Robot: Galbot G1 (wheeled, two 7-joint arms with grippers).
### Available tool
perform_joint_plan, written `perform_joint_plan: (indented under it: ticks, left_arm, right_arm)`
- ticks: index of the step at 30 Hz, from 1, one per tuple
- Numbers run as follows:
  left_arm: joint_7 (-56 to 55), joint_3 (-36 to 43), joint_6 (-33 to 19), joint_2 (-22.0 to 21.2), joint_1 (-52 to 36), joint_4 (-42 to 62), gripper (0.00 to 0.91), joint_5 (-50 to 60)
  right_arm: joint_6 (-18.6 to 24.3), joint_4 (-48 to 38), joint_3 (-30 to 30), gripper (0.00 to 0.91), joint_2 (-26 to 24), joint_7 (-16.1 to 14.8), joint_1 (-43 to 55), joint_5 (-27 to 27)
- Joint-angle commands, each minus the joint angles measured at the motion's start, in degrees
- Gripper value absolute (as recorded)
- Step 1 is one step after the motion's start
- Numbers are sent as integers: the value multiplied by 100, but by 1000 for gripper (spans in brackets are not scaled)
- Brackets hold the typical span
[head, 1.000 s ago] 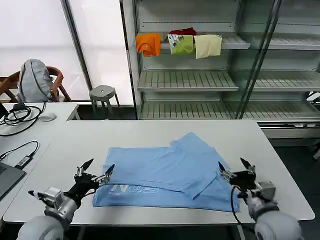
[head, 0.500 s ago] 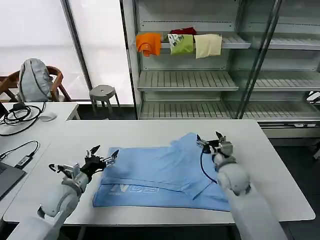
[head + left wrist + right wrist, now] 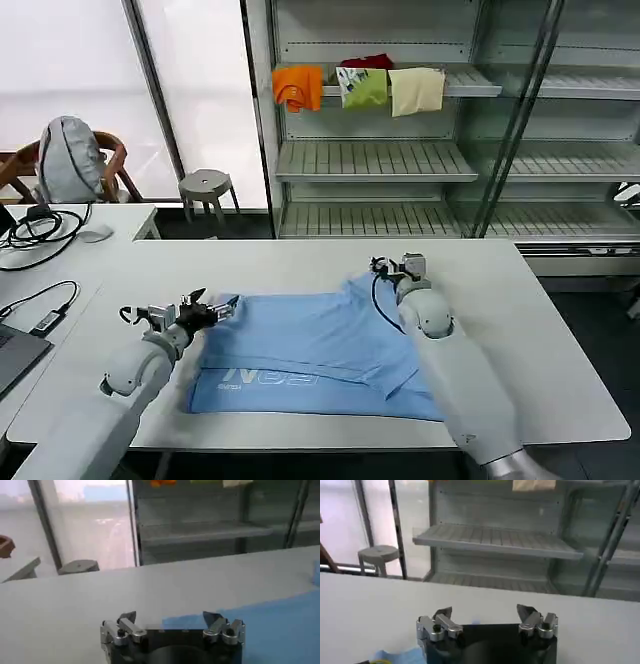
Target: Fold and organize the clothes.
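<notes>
The light-blue T-shirt is lying partly folded on the white tabletop, lettering side facing the near edge. The left gripper is hovering at the shirt's far left corner, jaws spread and empty, blue fabric lying just ahead of them. The right gripper is sitting at the shirt's far right corner, jaws released, bare tabletop beyond them.

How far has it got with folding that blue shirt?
Partway, it seems. The light-blue T-shirt lies on the white table with one side already folded inward. Both grippers are open at its far corners, the left gripper and the right gripper, holding nothing yet. Further folds and tidying remain.
</notes>
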Motion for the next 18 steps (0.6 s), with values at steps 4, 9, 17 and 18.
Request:
perform_joint_plan:
  ticks: [4,9,17,18]
  left_arm:
    - [43,198,86,-105,-316,485,907,-60]
    - [44,164,39,-79,-327,496,907,-63]
    - [126,192,-17,34,-320,484,907,-100]
    - [127,203,-15,44,-320,485,907,-98]
  right_arm:
    - [34,-491,-7,907,142,-26,154,102]
    - [68,-534,44,907,172,-56,151,193]
    - [120,-766,102,725,264,-97,195,152]
    - [116,-757,101,453,262,-101,200,155]
